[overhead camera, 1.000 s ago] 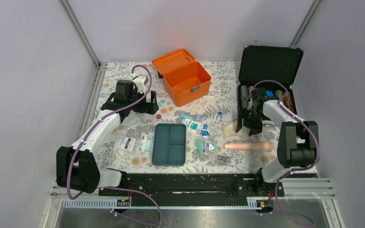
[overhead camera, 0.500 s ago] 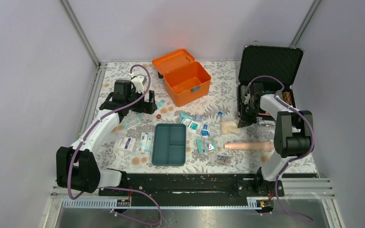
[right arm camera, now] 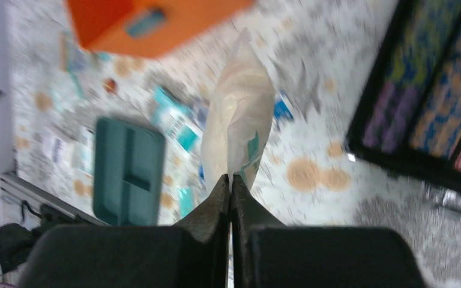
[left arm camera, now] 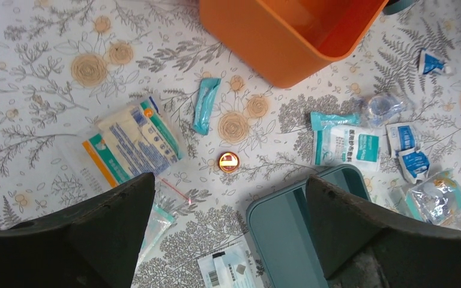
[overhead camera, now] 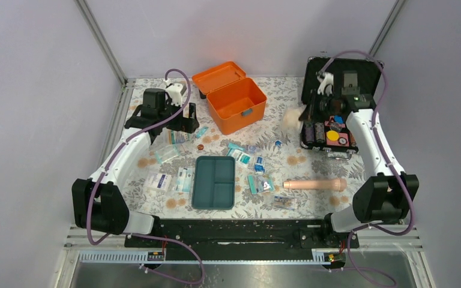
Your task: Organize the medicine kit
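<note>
**Open medicine kit between two arms: one gripper empty, the other carrying a bag**

Left of the orange box, the left gripper hangs over the flowered table. Its fingers are spread wide with nothing between them. Under it, to the front-left of the box, lie a large green-and-orange packet, a teal sachet and a small round tin. The wide stance probably readies it to drop onto one of these.

The orange box stands open, with its lid thrown back behind it and its grey-teal latch facing the arms. Its inside looks bare. In front of the box the teal tray lies flat on the table, and all three compartments are empty. It is likely out of the box so that both can be filled. Small white-and-teal packets are scattered in front of the box, beside the tray's right edge.

Just right of the box, the right gripper has its fingers pressed together on the top edge of a pale plastic bag. Pinched this way, the bag hangs clear of the table, between the box and the black case. It seems bound for the box. The wrist view is blurred, so what the bag holds cannot be read.

Further right of the box, the black case stands open and holds rows of chips. A beige cylinder lies to the front-right of the box.
</note>
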